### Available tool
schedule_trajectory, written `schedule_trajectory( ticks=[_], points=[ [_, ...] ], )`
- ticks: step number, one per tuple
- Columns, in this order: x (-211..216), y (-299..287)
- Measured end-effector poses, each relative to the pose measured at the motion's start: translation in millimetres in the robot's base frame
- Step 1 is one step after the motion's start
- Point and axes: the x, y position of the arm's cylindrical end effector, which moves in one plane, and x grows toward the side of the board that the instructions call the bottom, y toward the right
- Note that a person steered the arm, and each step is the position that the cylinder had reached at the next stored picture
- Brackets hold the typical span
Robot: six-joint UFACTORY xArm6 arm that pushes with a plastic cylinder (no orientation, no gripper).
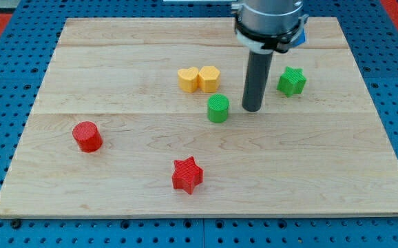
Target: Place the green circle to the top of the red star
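Resting on the wooden board [116,41], my tip [252,109] sits just at three o'clock of the green circle [218,109], apart from it; no claw exists. The red star [187,175] lies at seven o'clock of the circle.

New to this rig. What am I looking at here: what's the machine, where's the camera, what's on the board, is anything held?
One camera looks down at a slant on a wooden board. The machine is a robot arm ending in a dark rod; it has no jaws, so nothing is held, it only pushes. My tip sits just to the view's right of the green circle, not clearly touching. Also there: a green star, two yellow blocks side by side, a red cylinder and a red star.
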Motion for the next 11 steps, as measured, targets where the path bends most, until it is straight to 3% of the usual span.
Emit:
schedule_trajectory(
  ticks=[2,5,6,8,9,10,11],
  points=[
    [41.8,-113.1],
    [25.6,-181.6],
    [84.0,-194.2],
    [56.3,-147.5],
    [96.7,-131.4],
    [80.9,-130.0],
    [56.2,-35.9]
  ],
)
